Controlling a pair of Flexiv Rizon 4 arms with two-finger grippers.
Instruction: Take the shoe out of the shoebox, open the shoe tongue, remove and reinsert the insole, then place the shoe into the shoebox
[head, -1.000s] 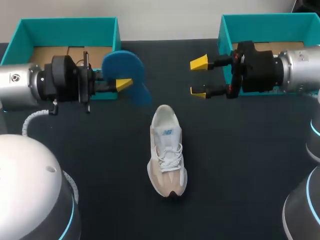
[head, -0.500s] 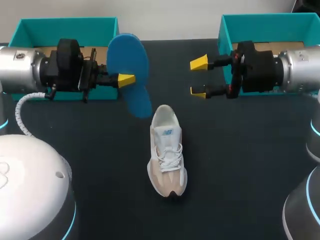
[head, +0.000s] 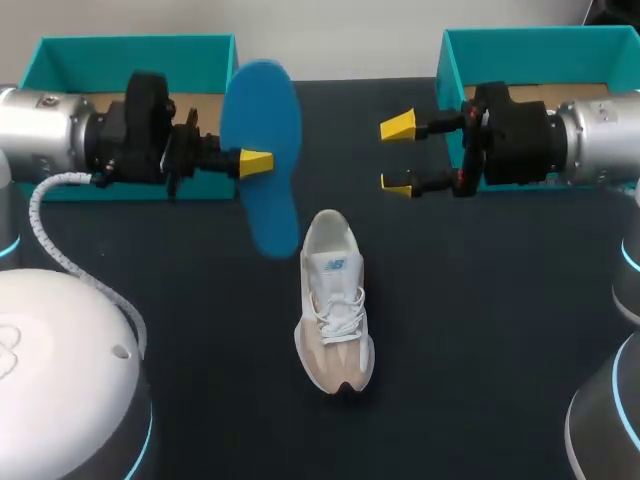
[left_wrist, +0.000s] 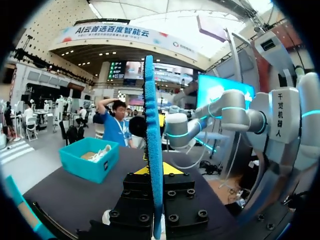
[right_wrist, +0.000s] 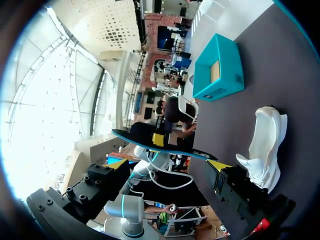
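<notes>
You are looking down on a flat table with a matte black top (head: 500, 350), which spans the head view from side to side. Its surface is plain and even.

Dark tabletop (head: 480, 330); soft even light

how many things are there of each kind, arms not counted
shoes: 2
insole: 1
boxes: 2
total: 5
</notes>
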